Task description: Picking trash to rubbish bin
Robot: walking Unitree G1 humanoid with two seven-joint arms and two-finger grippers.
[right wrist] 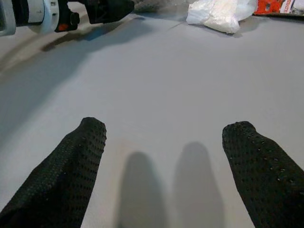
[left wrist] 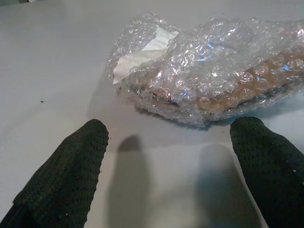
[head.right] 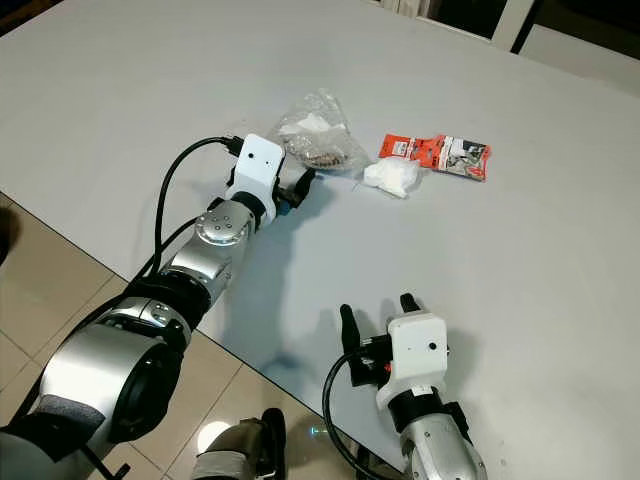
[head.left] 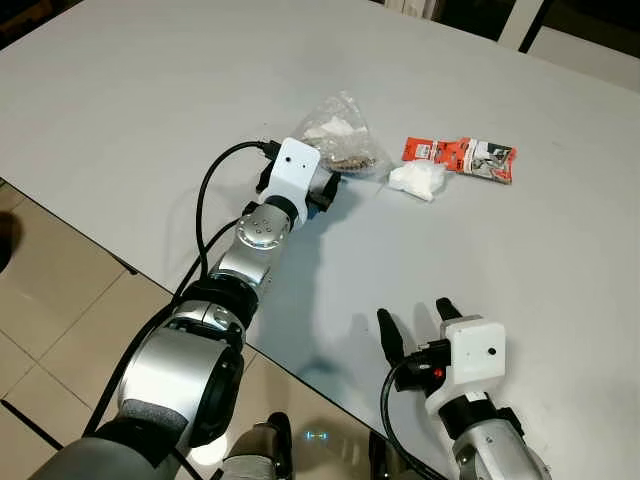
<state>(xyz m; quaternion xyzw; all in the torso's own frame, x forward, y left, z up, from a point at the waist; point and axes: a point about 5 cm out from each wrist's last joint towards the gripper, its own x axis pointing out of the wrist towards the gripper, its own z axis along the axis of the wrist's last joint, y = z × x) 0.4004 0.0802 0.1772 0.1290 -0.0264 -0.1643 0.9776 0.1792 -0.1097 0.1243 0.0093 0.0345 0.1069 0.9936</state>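
A crumpled bubble-wrap bag (head.left: 342, 142) with brown bits and a white scrap inside lies on the grey table (head.left: 150, 90). My left gripper (left wrist: 171, 142) is open just short of the bag (left wrist: 204, 85), its fingers spread to either side of the near edge. To the right of the bag lie a crumpled white tissue (head.left: 417, 179) and a red-and-white wrapper (head.left: 462, 156). My right gripper (head.left: 415, 325) hovers open over bare table near the front edge, with nothing between its fingers (right wrist: 71, 175).
The table's front edge runs diagonally, with beige floor tiles (head.left: 60, 320) below it. White frames (head.left: 520, 20) with dark panes stand beyond the far edge. Black cables (head.left: 205, 210) trail along my left arm.
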